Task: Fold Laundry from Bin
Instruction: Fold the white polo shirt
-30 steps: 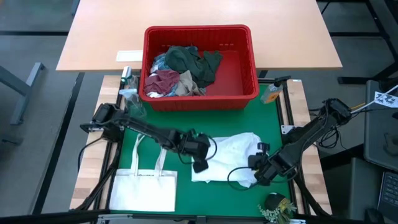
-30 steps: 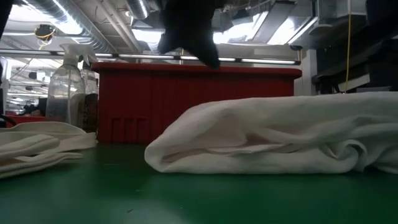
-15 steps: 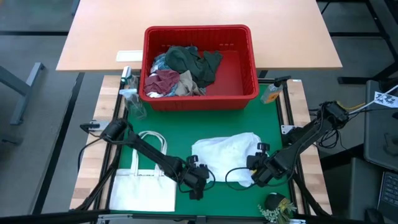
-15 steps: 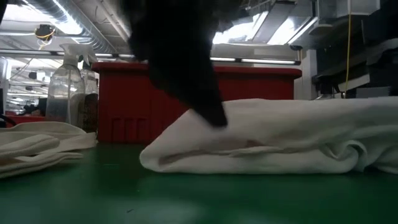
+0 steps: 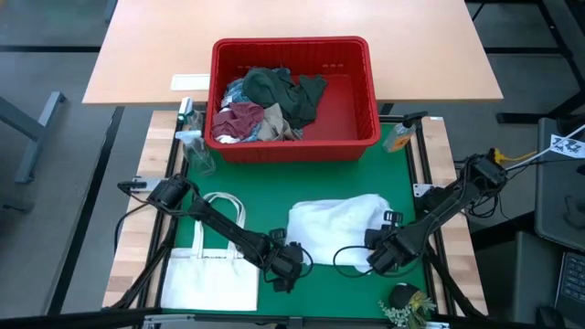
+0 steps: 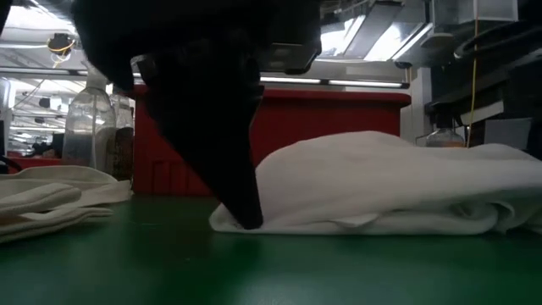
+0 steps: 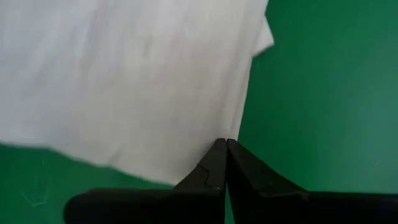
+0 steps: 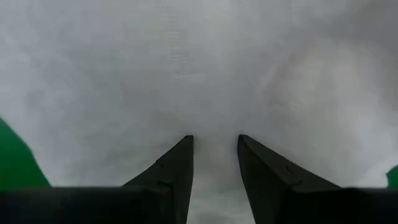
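A green mat is spread over the near table, and the red bin is set at its far edge, holding dark green, maroon and tan laundry heaped toward its left side. A white garment is laid in a rumpled fold on the mat near the front, well apart from the bin; in the low view it is seen as a thick bundle in front of the bin's red wall. A flat white tote is laid at the mat's front left corner. The left gripper is lowered to the mat at the garment's front left edge, its fingers pressed together at the cloth's border; no cloth is seen between them. The right gripper is placed at the garment's front right edge, its fingers parted over the white cloth. A spray bottle is stood just left of the bin.
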`<state>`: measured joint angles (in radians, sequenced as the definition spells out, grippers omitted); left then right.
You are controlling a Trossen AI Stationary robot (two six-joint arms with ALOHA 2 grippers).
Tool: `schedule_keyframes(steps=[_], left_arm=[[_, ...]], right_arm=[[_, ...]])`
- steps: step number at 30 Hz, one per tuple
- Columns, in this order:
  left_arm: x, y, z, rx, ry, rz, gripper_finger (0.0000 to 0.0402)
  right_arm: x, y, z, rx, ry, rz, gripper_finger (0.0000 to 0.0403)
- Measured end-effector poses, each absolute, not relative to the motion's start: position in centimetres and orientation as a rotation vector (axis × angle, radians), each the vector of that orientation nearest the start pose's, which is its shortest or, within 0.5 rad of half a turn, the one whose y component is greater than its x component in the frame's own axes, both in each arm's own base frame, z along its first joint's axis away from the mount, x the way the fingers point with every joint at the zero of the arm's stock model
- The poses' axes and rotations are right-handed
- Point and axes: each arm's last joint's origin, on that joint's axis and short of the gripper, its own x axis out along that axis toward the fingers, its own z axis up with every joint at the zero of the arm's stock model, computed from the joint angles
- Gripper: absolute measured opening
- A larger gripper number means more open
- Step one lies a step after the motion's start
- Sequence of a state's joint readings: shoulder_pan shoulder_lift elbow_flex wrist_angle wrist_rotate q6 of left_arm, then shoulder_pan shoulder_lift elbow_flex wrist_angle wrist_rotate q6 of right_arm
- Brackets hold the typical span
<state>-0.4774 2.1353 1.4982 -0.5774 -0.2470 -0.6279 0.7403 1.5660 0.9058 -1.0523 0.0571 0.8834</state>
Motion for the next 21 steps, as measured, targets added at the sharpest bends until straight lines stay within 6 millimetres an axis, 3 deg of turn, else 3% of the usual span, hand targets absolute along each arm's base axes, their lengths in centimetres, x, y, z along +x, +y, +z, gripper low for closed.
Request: schedule_keyframes(steps=[9, 15, 21], left_arm=[[38.3, -19.2, 14.6, -0.161, 1.157, 0.150, 0.0000], [39.6, -19.5, 18.5, -0.127, 1.102, 0.094, 0.0000], [41.0, -18.0, 21.1, -0.033, 1.038, 0.163, 0.0000]], right_arm=[[16.3, 14.8, 18.6, -0.012, 1.664, -0.222, 0.0129], [15.4, 13.8, 20.8, 0.013, 1.576, -0.192, 0.0129], [15.3, 12.9, 22.0, -0.081, 1.378, -0.258, 0.0129]])
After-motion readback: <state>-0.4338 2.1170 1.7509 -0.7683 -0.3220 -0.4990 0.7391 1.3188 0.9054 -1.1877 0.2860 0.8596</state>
